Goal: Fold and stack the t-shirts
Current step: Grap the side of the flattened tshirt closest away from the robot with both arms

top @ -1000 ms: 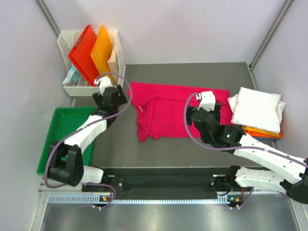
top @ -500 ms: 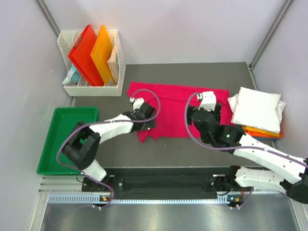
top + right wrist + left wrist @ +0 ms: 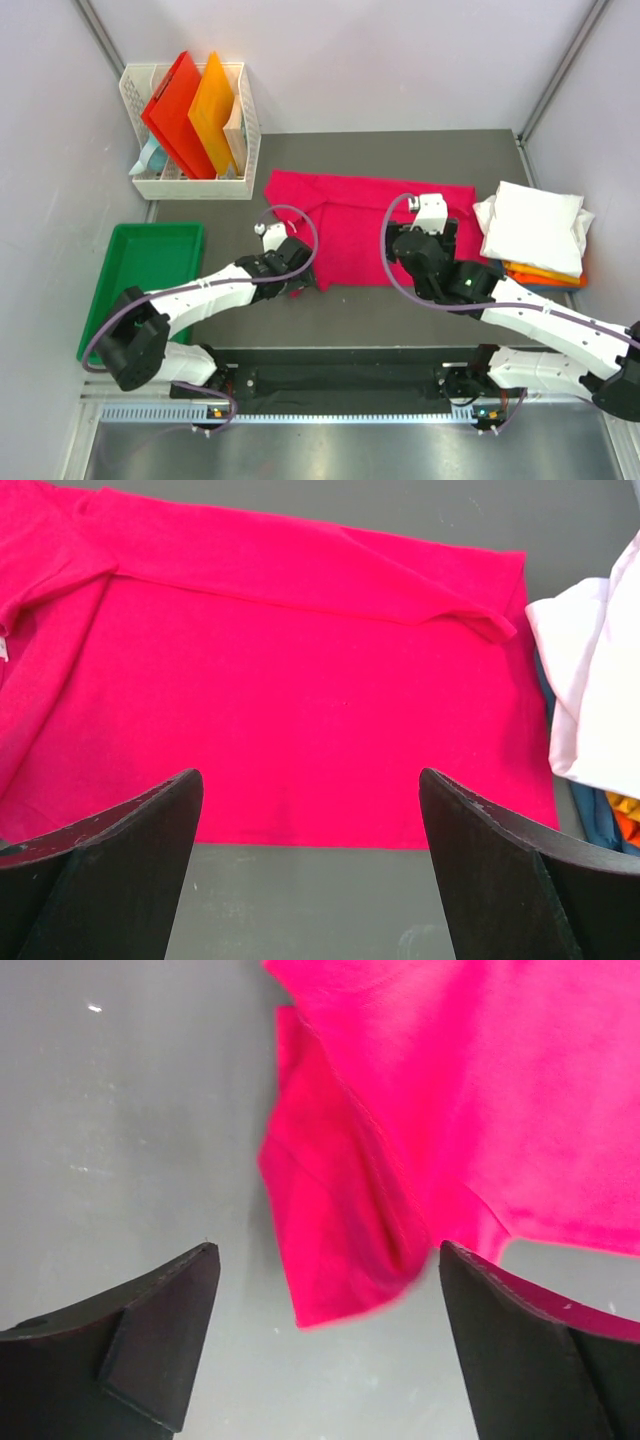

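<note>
Left pincer (image 3: pixel 303 283) (image 3: pixel 325 1260): jaws spread wide, nothing pinched. The bright magenta-pink cloth short-sleeved t-shirt (image 3: pixel 360 215) (image 3: pixel 480 1090) lies spread on the dark grey table (image 3: pixel 400 150). Its rumpled near-left sleeve corner sits just ahead of the fingertips, in line with the gap between them, and neither finger touches the cloth in the wrist view. Height above the table: cannot tell. Right pincer (image 3: pixel 428 232) (image 3: pixel 310 780): jaws also spread, empty, over the near hem on the shirt's right part; the flat pink body (image 3: pixel 300 680) stretches ahead of it. Just right of this pincer is the stack: a white folded cloth shirt (image 3: pixel 535 225) (image 3: pixel 600 680) on top, an orange folded one (image 3: pixel 545 272) (image 3: pixel 625 815) below, with a dark blue edge (image 3: pixel 590 810) showing beneath them. The stack lies just beside the pink shirt's right edge.
</note>
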`<state>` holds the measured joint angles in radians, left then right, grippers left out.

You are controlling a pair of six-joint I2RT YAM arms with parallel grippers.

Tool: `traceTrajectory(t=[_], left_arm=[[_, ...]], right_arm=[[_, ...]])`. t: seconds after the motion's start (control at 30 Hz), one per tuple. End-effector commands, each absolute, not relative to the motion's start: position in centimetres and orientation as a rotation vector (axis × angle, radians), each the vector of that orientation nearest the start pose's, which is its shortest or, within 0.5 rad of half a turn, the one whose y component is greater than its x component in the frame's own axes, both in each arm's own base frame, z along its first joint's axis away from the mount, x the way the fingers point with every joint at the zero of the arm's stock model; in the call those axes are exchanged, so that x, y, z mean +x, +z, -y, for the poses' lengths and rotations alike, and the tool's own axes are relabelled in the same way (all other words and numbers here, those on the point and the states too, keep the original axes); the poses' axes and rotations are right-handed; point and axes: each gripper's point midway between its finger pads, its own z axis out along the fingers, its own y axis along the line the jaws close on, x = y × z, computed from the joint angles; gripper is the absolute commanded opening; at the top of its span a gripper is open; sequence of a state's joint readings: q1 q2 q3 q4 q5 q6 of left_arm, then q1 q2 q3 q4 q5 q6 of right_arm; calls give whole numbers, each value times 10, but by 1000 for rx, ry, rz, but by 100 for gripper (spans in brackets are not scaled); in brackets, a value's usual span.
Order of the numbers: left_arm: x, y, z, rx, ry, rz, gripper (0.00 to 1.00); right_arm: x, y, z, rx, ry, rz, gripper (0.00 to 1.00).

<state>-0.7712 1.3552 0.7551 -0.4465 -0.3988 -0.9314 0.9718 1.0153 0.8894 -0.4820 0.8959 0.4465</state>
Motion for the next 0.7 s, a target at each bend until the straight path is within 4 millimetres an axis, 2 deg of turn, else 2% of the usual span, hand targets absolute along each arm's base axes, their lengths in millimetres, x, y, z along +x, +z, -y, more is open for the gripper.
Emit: traceTrajectory(t=[0.0, 0.03, 0.17, 0.2, 0.23, 0.33, 0.5, 0.67], left_arm=[[235, 69, 187, -301, -164, -2423, 96], [233, 69, 189, -292, -163, -2424, 95], [221, 54, 193, -268, -142, -2466, 71], [220, 48, 192, -263, -124, -2480, 58], [218, 44, 191, -262, -112, -2486, 52], [218, 36, 184, -265, -68, -2483, 51], [220, 28, 180, -264, -15, -2489, 58], [223, 23, 175, -282, 25, -2470, 54]], right_arm=[[261, 216, -158, -1, -27, -1947, 89], [261, 214, -159, 0, -24, -1951, 88], [260, 205, -161, -4, -30, -1971, 88], [260, 205, -162, -2, -21, -1974, 87], [259, 203, -161, -4, -23, -1978, 87], [258, 203, -160, -4, -20, -1975, 86], [259, 205, -158, -3, -28, -1966, 86], [258, 204, -157, -5, -30, -1968, 86]])
